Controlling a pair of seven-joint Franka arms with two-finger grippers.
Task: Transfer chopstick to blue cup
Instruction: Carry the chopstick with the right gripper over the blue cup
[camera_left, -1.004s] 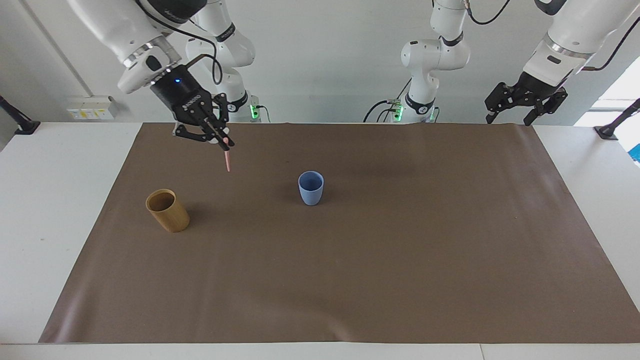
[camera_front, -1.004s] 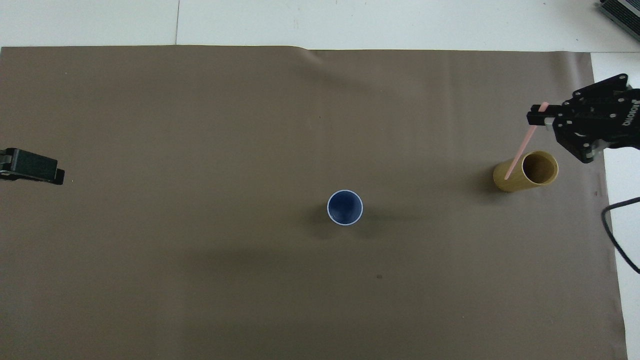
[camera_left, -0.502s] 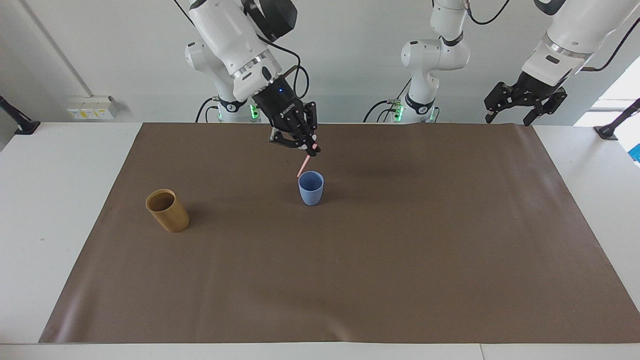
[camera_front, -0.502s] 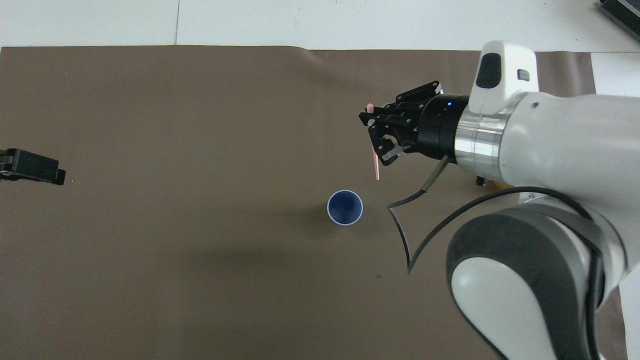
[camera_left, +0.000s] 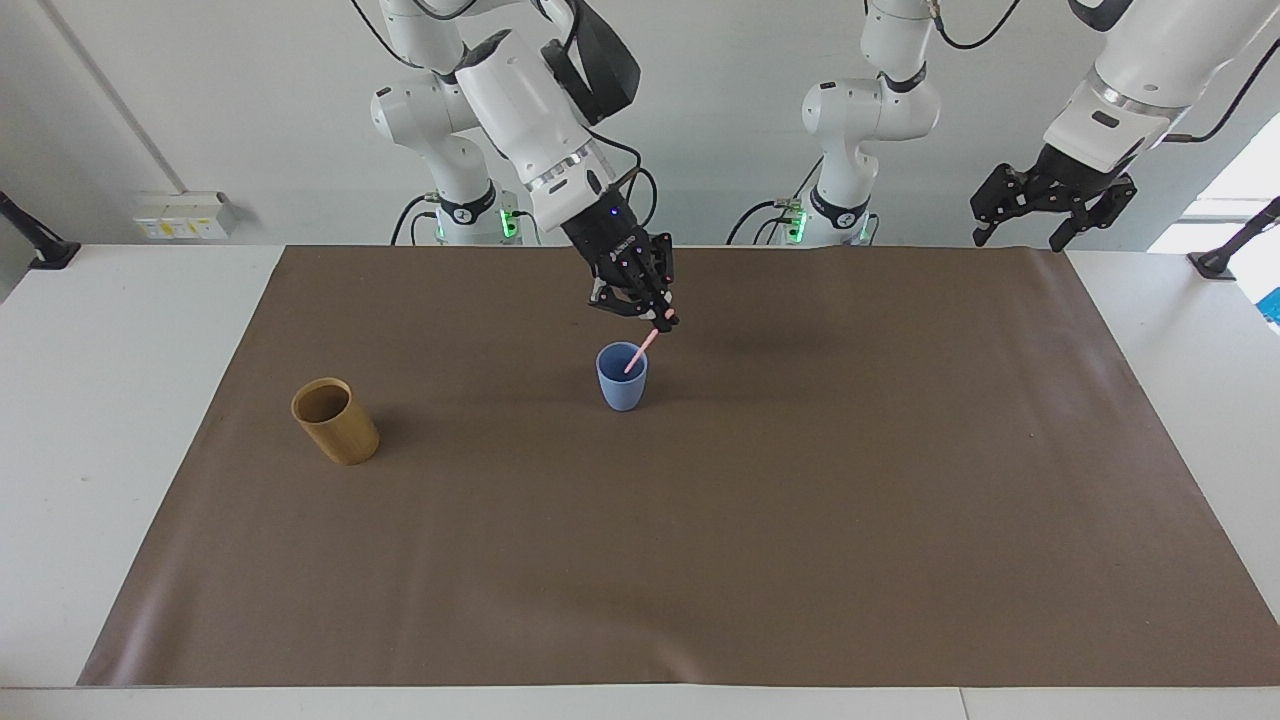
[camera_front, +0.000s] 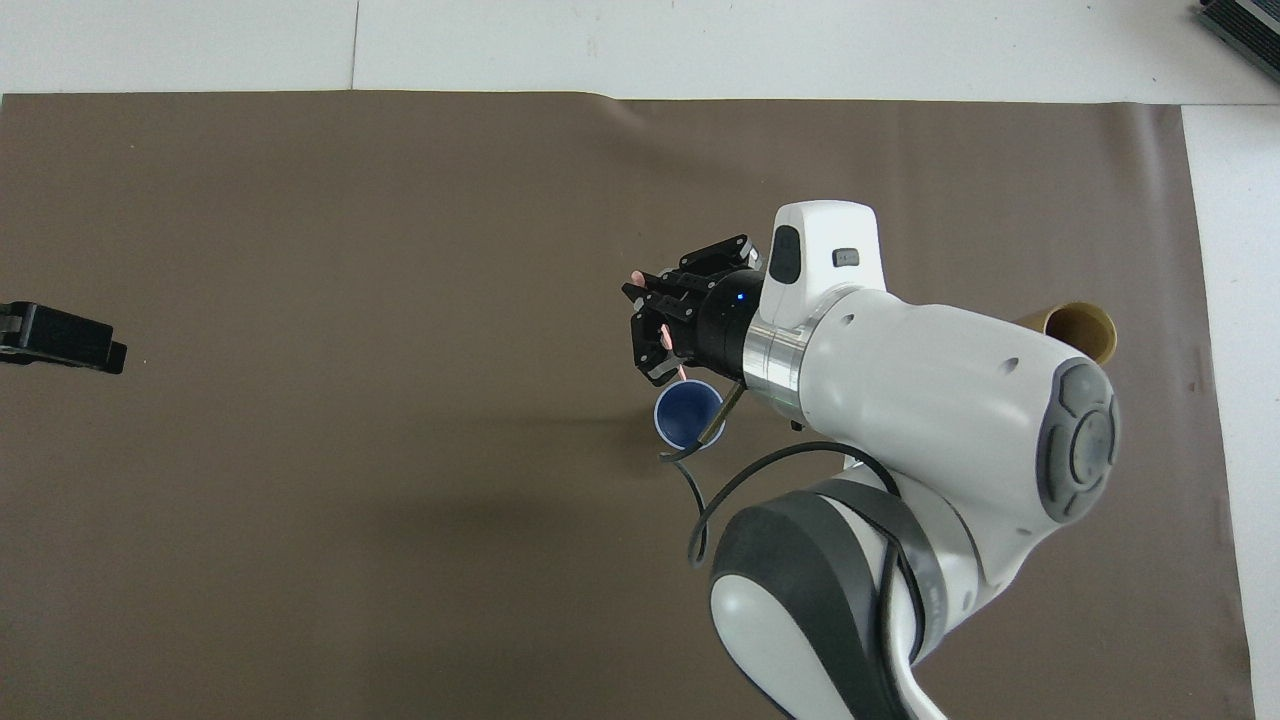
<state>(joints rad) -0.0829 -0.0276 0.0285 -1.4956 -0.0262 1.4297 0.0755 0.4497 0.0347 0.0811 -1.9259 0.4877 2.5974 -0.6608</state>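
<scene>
The blue cup (camera_left: 622, 380) stands on the brown mat near the table's middle; it also shows in the overhead view (camera_front: 684, 419), partly under the arm. My right gripper (camera_left: 664, 321) is shut on the upper end of the pale pink chopstick (camera_left: 636, 357) and is just above the cup. The stick slants down, and its lower end is just short of the cup's mouth. In the overhead view the right gripper (camera_front: 640, 295) covers most of the chopstick (camera_front: 679, 372). My left gripper (camera_left: 1030, 215) waits open and empty, raised over the left arm's end of the mat (camera_front: 60, 340).
A tan bamboo-coloured cup (camera_left: 336, 420) stands upright toward the right arm's end of the table, a little farther from the robots than the blue cup, half hidden by the arm in the overhead view (camera_front: 1085, 330). The brown mat (camera_left: 800, 520) covers most of the white table.
My right gripper has carried the chopstick from above the tan cup's area to over the blue cup and lowered it, so its lower end is now by the cup's rim. The left arm has not moved.
</scene>
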